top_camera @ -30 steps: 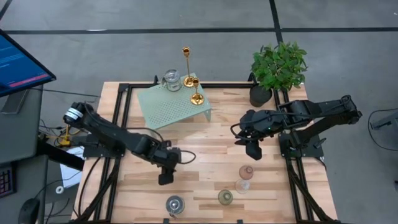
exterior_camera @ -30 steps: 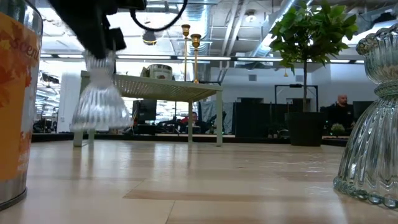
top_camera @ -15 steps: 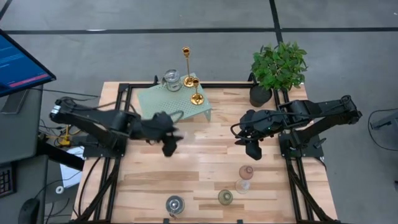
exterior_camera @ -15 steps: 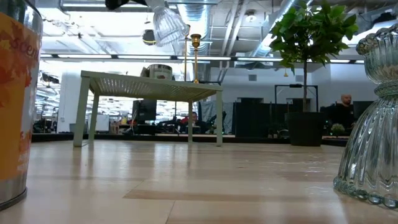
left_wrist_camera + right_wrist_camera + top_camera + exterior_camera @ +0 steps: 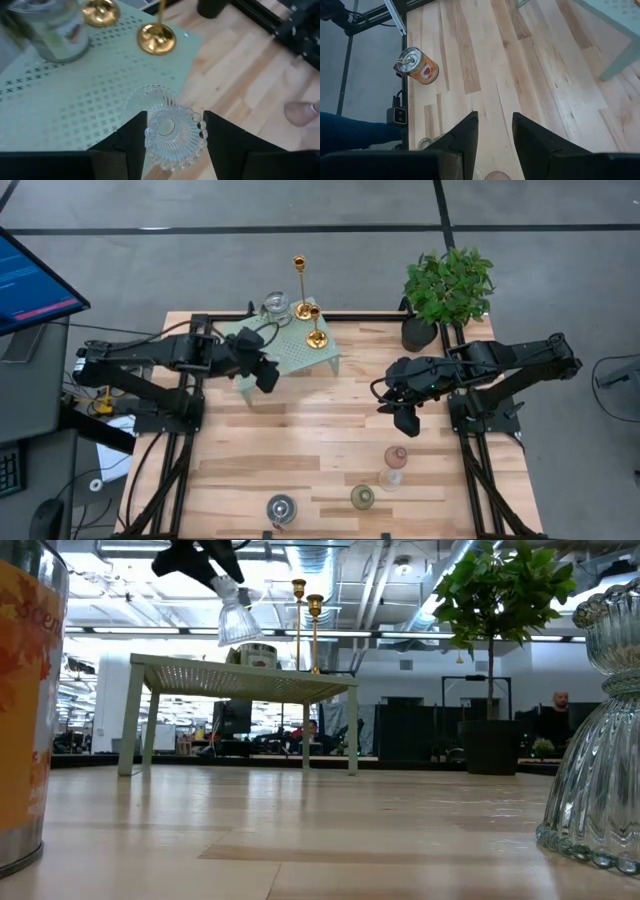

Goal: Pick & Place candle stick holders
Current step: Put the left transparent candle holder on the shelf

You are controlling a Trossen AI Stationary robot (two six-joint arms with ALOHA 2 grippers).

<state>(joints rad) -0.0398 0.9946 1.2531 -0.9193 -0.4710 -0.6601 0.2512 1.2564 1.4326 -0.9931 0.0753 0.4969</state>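
My left gripper (image 5: 265,375) is shut on a clear ribbed glass candle holder (image 5: 238,625) above the near-left part of the mint-green rack (image 5: 300,355). On the rack stand a tall gold candlestick (image 5: 299,280), a short gold one (image 5: 316,328) and a glass jar holder (image 5: 275,308). My right gripper (image 5: 408,420) is open and empty above the table's right middle. A pink holder (image 5: 396,456), a clear one (image 5: 390,478), a greenish one (image 5: 362,497) and a silvery tin (image 5: 281,508) stand near the front edge. My left gripper pinches the holder's narrow beaded top (image 5: 175,131) between its two fingers (image 5: 132,137), one on each side. The fingers slant down from the table's left. The holder hangs below them, wide ribbed base (image 5: 240,635) down, a little tilted, clear of the rack (image 5: 240,680).
A potted plant (image 5: 447,290) stands at the table's far right corner. In the low view, an orange tin (image 5: 25,690) and a large clear glass holder (image 5: 600,740) stand close to the camera. Bare wood lies between the rack and the front holders.
My left gripper has carried the clear holder from low over the table's middle up and toward the far edge, and now holds it over the rack. The holder rose, tilted, then moved over the rack top, more upright.
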